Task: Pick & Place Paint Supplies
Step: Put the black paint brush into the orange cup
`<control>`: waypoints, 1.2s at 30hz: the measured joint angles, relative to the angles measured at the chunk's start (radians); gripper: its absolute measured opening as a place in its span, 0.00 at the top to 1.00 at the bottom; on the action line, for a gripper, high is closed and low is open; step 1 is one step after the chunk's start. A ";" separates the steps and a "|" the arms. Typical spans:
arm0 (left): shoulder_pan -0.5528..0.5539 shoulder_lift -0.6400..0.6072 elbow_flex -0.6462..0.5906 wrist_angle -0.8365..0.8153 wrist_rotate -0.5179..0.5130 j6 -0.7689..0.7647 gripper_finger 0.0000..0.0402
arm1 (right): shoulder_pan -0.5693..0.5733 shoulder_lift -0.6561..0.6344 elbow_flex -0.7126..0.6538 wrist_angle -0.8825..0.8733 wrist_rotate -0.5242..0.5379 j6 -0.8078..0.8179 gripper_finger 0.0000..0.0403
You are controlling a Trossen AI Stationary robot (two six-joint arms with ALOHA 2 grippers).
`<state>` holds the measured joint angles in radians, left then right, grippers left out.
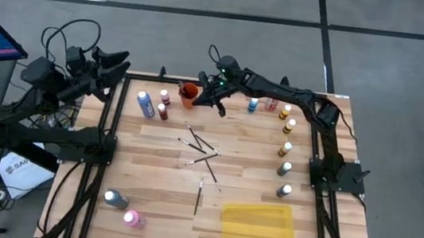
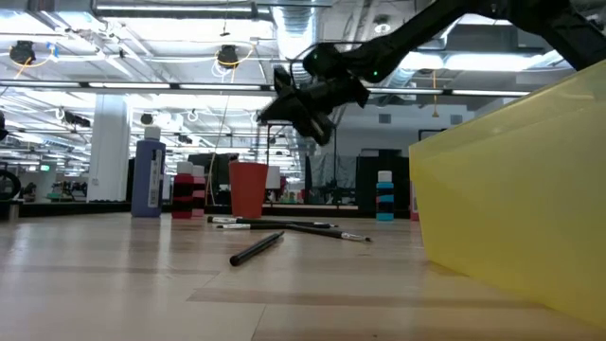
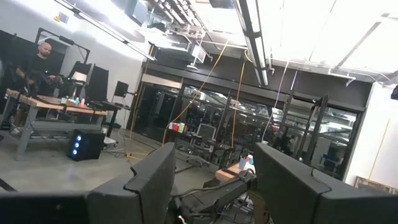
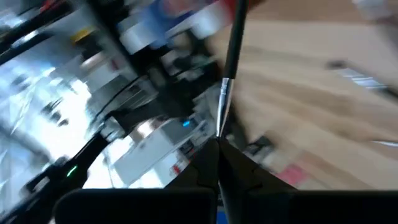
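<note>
My right gripper [image 1: 214, 89] reaches across to the table's far side, just right of the small orange cup [image 1: 188, 92], and hovers above it in the low view [image 2: 301, 102]. It is shut on a thin dark paintbrush [image 4: 231, 56]. Several more brushes [image 1: 202, 148] lie flat mid-table. White-capped paint bottles stand upright: blue [image 1: 146, 103] and reds [image 1: 163, 112] left of the cup, a curved row [image 1: 286, 149] down the right side, and two [image 1: 123, 207] near the left front corner. My left gripper [image 3: 214, 180] is open, raised off the table's far left corner. My right gripper pinches the paintbrush between its two fingertips [image 4: 211, 158], at the bristle end. The dark handle [image 4: 235, 37] sticks straight out past the fingers, in line with them. The brush is lifted clear of the table.
A flat yellow tray [image 1: 258, 231] lies at the near right and fills the right of the low view [image 2: 511, 208]. Bare wood [image 1: 163, 194] shows between the scattered brushes and the tray. A monitor and cables sit beyond the table's left edge.
</note>
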<state>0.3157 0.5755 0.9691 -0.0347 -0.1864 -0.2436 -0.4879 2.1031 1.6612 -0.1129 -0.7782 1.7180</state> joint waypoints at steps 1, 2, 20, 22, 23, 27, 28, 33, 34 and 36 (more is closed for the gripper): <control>0.000 0.000 0.000 0.000 0.000 0.000 0.47 | 0.004 0.005 0.003 0.028 -0.008 0.008 1.00; 0.000 0.000 0.000 0.000 0.000 0.000 0.47 | 0.005 0.008 0.000 0.030 -0.011 0.017 1.00; 0.000 0.000 0.000 0.001 0.000 0.001 0.47 | 0.001 0.012 -0.002 0.042 -0.005 0.006 1.00; 0.000 0.000 0.000 0.002 0.000 0.002 0.47 | 0.001 0.012 -0.002 0.038 0.010 0.002 1.00; 0.000 0.000 0.000 0.002 0.000 0.002 0.47 | 0.001 0.012 -0.002 0.039 0.021 -0.001 1.00; 0.000 0.000 0.000 0.003 0.000 0.002 0.47 | 0.001 0.012 -0.002 0.039 0.044 -0.001 0.94; 0.000 0.000 0.000 0.003 0.000 0.002 0.47 | 0.001 0.012 -0.002 0.039 0.044 -0.001 0.92; 0.000 0.000 0.000 0.003 0.000 0.003 0.47 | 0.001 0.012 -0.002 0.039 0.045 0.000 0.81; 0.000 0.000 0.000 0.003 0.000 0.003 0.47 | 0.001 0.012 -0.002 0.041 0.046 0.000 0.80; 0.000 0.000 0.000 0.003 0.000 0.003 0.47 | 0.001 0.012 -0.002 0.055 0.046 -0.001 0.77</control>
<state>0.3154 0.5755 0.9689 -0.0315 -0.1864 -0.2401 -0.4870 2.1155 1.6592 -0.0579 -0.7322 1.7174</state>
